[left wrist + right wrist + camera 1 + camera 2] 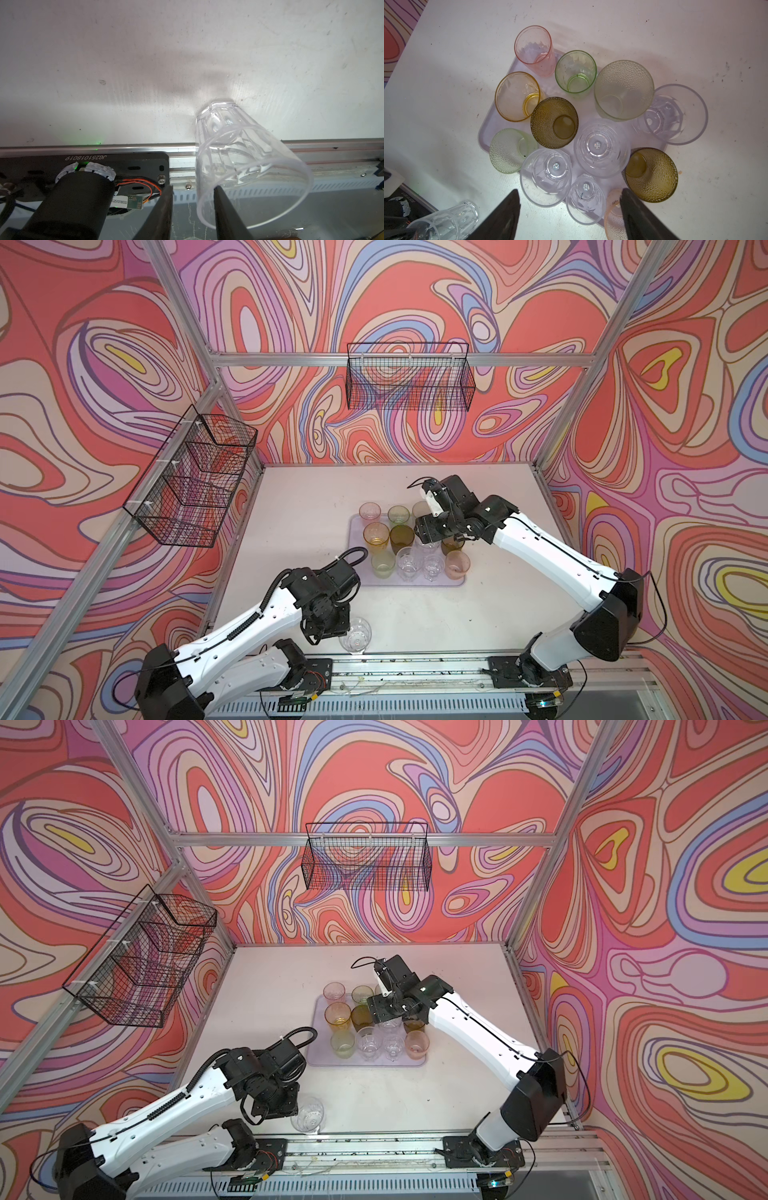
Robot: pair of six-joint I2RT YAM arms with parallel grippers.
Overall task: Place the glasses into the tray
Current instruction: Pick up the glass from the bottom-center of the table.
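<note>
A clear faceted glass (355, 635) (308, 1115) rests with its base on the table near the front edge. My left gripper (194, 187) (347, 630) is open and straddles the glass's (239, 158) rim: one finger is inside against the wall, the other outside with a gap. Several glasses in pink (533, 49), amber (517, 96), green (576, 72), olive (554, 122) and clear (600, 147) stand on the lavender tray (415, 581) (321, 1052) (483, 135). My right gripper (569, 191) (428, 531) hangs open above them, holding nothing.
Two black wire baskets hang on the walls, one at the back (409, 377) and one on the left (195, 477). An aluminium rail (415, 668) with both arm bases runs along the table's front edge, close to the lone glass.
</note>
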